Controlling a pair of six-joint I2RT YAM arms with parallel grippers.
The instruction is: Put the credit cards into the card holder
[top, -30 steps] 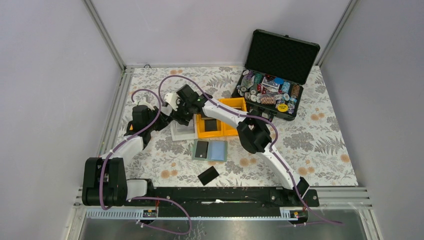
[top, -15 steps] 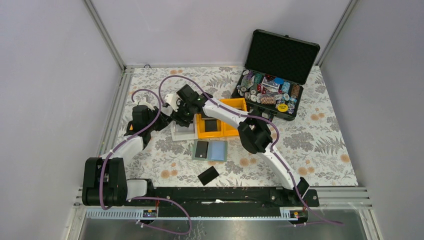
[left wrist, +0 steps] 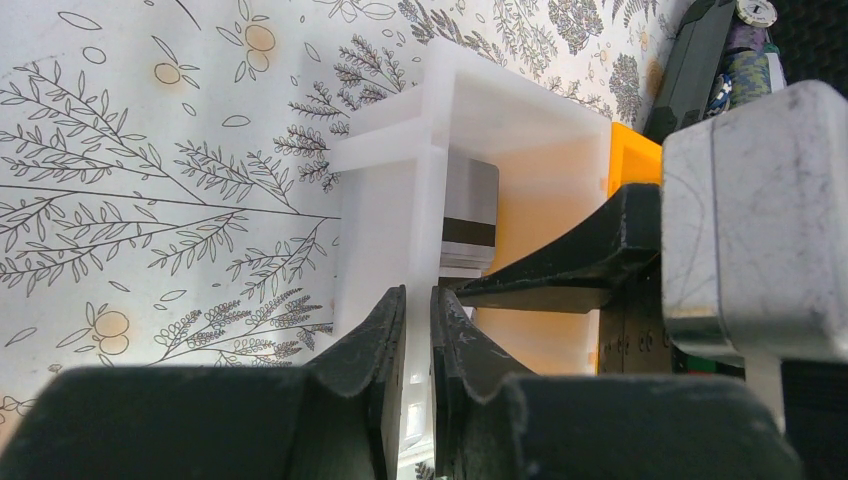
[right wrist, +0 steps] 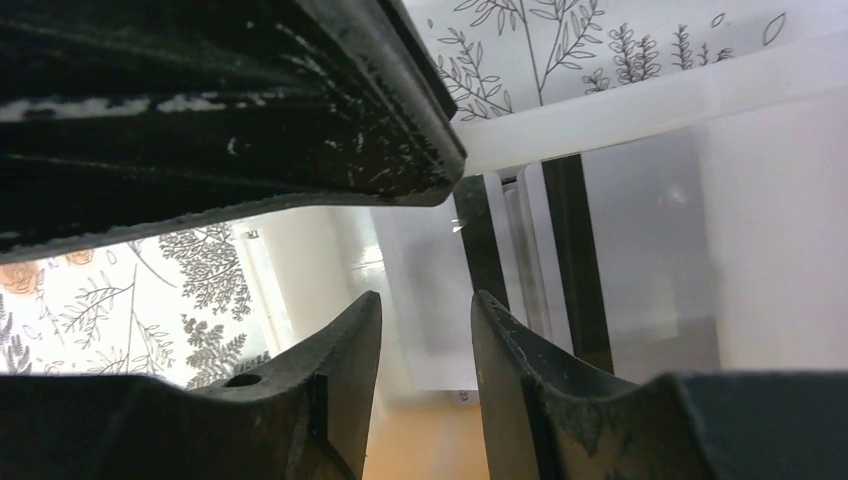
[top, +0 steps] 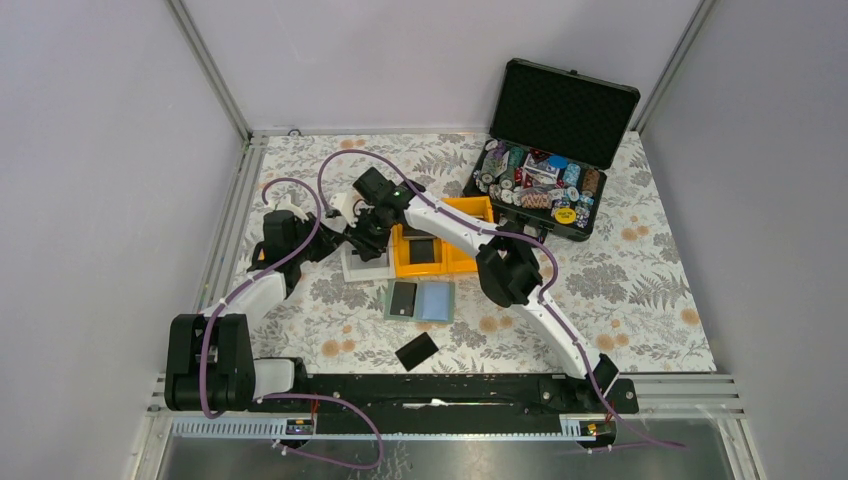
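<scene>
Over the last second the right gripper [top: 368, 238] has dipped into the white plastic bin [top: 366, 266], its jaws narrowing. From above, the left gripper [top: 335, 238] sits at that bin's left side. The open sage-green card holder [top: 436, 301] lies nearer the arms, with a loose black card [top: 416, 351] nearer still.

Left wrist: the jaws pinch the bin's wall, and a silvery-grey striped card [left wrist: 470, 215] lies flat inside.

Right wrist: the jaws are part-spread over cards lying flat, none visibly clamped.

The picking step seems in hand. Next, the fingers likely must close on one card and lift it straight.

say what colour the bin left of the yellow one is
White bin, clearest in the left wrist view.
</scene>
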